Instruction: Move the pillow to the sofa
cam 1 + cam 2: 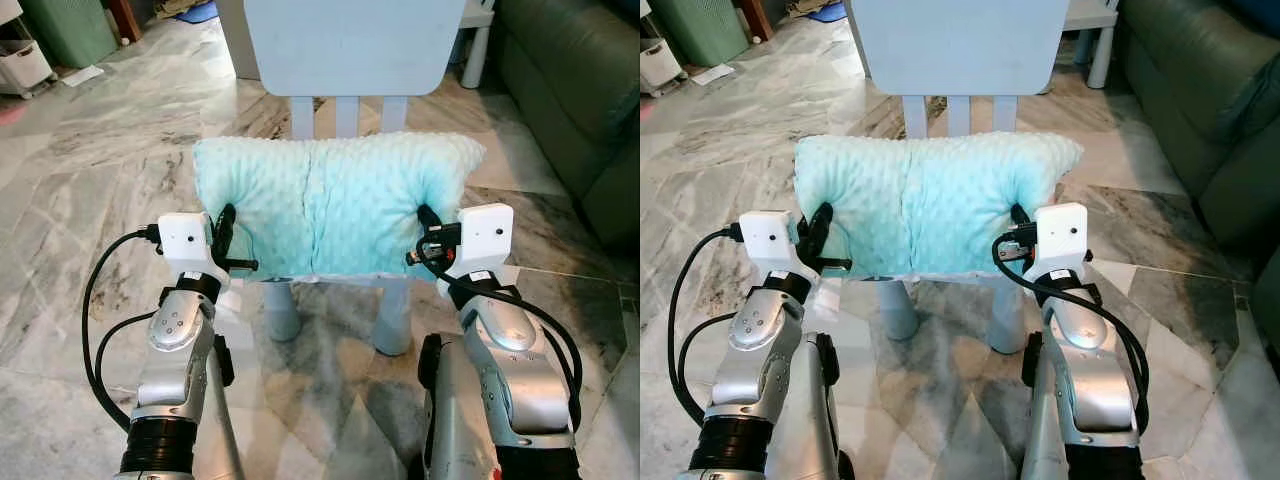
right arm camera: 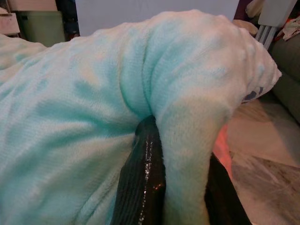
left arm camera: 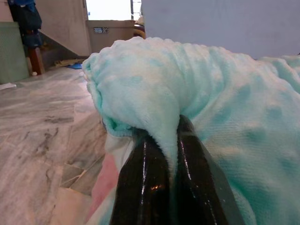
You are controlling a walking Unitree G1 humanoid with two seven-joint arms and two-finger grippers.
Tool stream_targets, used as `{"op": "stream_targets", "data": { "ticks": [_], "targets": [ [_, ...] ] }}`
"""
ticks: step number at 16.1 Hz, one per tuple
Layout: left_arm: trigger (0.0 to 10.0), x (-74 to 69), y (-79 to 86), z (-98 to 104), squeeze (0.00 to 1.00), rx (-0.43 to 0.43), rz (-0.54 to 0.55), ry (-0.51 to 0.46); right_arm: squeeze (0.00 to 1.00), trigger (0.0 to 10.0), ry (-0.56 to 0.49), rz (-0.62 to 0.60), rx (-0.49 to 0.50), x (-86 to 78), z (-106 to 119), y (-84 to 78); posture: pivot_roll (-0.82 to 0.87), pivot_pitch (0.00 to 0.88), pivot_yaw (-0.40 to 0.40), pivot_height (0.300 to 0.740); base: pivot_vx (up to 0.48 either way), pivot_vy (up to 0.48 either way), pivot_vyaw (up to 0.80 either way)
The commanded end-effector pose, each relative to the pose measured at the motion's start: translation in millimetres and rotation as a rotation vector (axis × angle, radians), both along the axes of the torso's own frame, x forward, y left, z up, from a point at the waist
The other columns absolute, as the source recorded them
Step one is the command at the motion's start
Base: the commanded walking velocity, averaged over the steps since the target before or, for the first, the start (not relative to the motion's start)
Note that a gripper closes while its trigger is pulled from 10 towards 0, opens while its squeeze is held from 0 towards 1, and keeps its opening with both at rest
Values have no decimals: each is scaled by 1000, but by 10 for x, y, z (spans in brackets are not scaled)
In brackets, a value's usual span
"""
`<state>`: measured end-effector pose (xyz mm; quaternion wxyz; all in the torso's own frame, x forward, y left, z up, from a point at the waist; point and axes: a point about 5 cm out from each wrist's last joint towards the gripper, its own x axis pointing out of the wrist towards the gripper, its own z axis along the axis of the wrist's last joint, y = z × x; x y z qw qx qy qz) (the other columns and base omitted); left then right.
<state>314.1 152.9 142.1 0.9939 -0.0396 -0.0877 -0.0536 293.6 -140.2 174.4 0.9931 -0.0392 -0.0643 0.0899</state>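
Now we pinch the pillow (image 1: 330, 205) at both ends — left gripper (image 1: 226, 240) and right gripper (image 1: 428, 235) clenched on its fabric — over the chair (image 1: 350, 60), sofa (image 1: 585, 90) to our right.

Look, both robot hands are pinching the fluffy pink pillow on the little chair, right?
Not pink: the left eye view shows a fluffy mint-green pillow. The rest holds: the left hand and right hand each pinch one end of it on the little pale blue chair.
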Motion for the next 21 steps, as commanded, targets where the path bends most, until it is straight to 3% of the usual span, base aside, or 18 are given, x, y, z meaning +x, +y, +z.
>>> {"op": "stream_targets", "data": {
  "ticks": [1,14,21],
  "targets": [
    [10000,9,10,45,0,5,2,-13,0,10000,-43,1,12,10,120,2,-113,0,69,420,0,0,0],
    [10000,25,-36,4,0,28,-14,0,0,10000,-38,8,18,21,119,22,-119,0,73,542,0,0,0],
    [10000,38,-67,-95,0,54,10,63,0,10000,-43,3,20,15,138,18,-125,0,75,610,0,0,0]
  ]
}}
